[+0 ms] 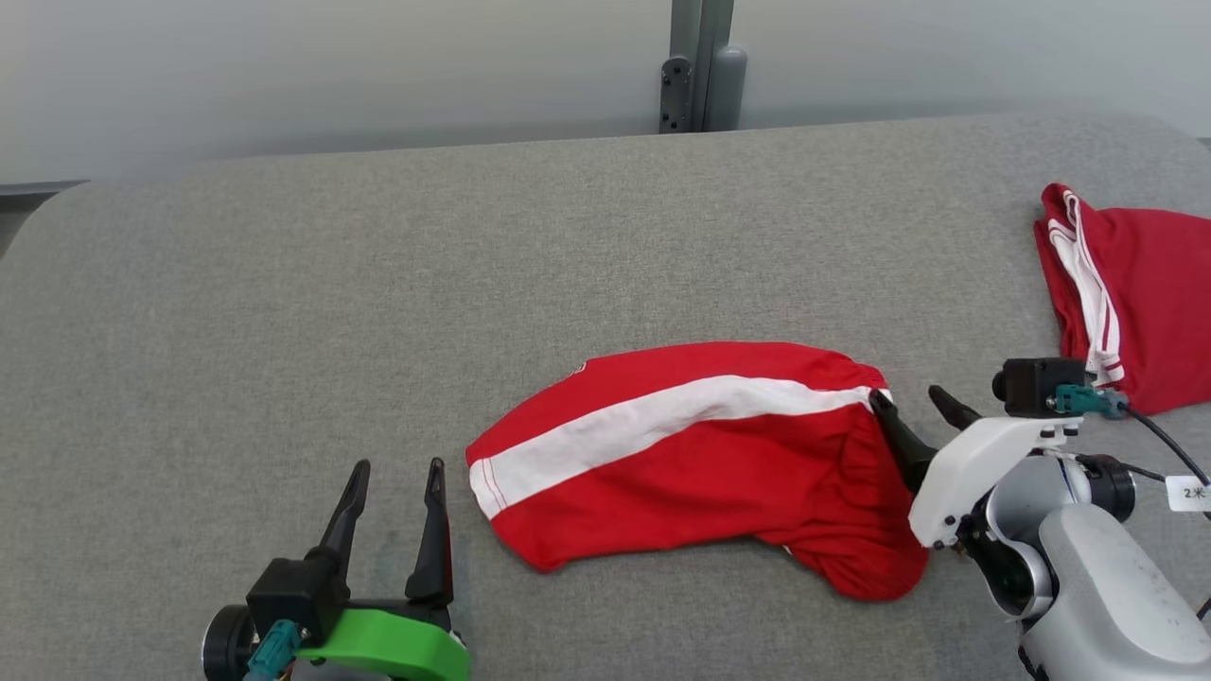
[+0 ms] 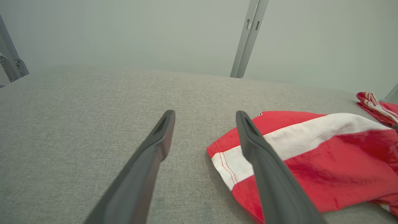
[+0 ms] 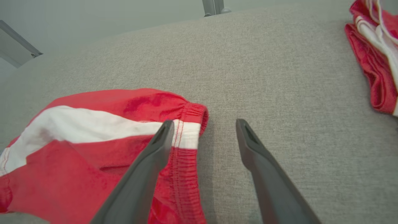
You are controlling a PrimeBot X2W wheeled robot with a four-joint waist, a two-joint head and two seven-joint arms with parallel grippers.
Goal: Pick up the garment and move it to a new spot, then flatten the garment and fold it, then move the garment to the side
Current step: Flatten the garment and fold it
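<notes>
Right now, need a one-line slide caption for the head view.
Red white-striped garment lies on the grey surface, open jaws at each end; second red garment at far right.

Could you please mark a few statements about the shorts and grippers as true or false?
1. The red shorts with a white side stripe lie on the grey fabric surface. True.
2. The left gripper and right gripper both stand open. True.
3. The right gripper holds the shorts in the air. False: they rest on the surface, ungripped.
4. The shorts are the only garment there. False: a second red and white garment lies at the far right.
</notes>
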